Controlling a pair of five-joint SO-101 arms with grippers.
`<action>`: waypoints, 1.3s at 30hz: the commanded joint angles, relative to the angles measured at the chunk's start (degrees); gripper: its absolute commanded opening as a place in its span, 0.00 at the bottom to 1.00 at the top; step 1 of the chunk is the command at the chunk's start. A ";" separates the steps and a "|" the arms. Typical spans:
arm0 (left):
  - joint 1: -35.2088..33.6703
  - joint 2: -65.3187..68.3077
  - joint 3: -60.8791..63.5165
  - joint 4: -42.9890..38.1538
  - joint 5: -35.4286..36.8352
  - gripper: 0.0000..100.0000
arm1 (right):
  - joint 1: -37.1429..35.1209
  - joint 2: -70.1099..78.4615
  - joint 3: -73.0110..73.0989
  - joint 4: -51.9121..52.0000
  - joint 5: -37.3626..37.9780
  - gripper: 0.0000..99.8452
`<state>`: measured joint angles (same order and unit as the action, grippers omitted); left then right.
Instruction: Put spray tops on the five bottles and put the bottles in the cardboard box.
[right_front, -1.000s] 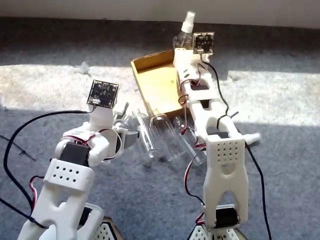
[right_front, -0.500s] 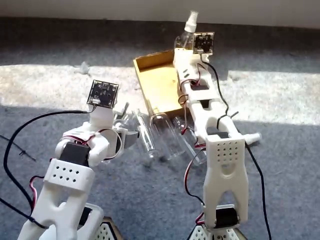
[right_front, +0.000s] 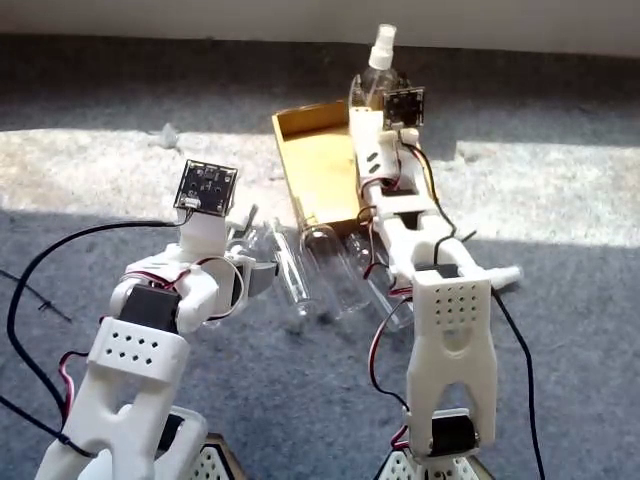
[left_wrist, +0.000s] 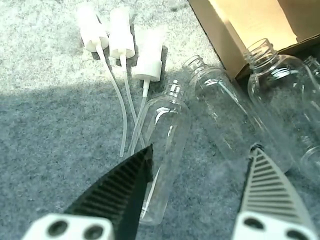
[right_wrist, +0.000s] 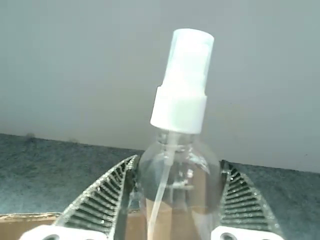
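Right gripper (right_wrist: 177, 162) has drawn back slightly, jaws loosened round the spray-topped bottle (right_wrist: 181, 190) at the cardboard box's (right_front: 318, 165) far end, box partly hidden behind that arm; left gripper (left_wrist: 201, 149) gapes above uncapped bottles (left_wrist: 167, 135)

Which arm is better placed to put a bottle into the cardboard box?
Right: its gripper has just loosened round the capped bottle at the cardboard box's far end; left gripper is open over uncapped bottles.

**Carpet, wall and two strays**

We see a grey carpet (right_front: 560, 330) covering the work surface, with a broad band of sunlight (right_front: 80, 175) across it. A pale wall (right_front: 200, 18) rises behind. A small crumpled scrap (right_front: 166, 133) lies in the sunlit part, and a thin black strip (right_front: 30, 298) lies in the shade.
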<state>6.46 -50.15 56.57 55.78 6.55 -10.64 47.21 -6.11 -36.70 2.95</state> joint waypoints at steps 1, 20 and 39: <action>-0.22 -0.48 -0.40 -1.05 -0.53 0.28 | 0.40 -4.70 -0.48 -2.07 0.70 0.18; -0.22 -0.40 -0.40 -1.05 -0.53 0.28 | 0.92 -4.97 0.04 -1.98 0.88 0.26; -0.22 -0.40 -0.40 -1.05 -0.53 0.28 | 1.10 -5.32 -0.57 3.82 1.05 0.30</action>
<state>6.46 -50.15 56.57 55.78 6.55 -10.46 47.21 -5.93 -35.56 3.30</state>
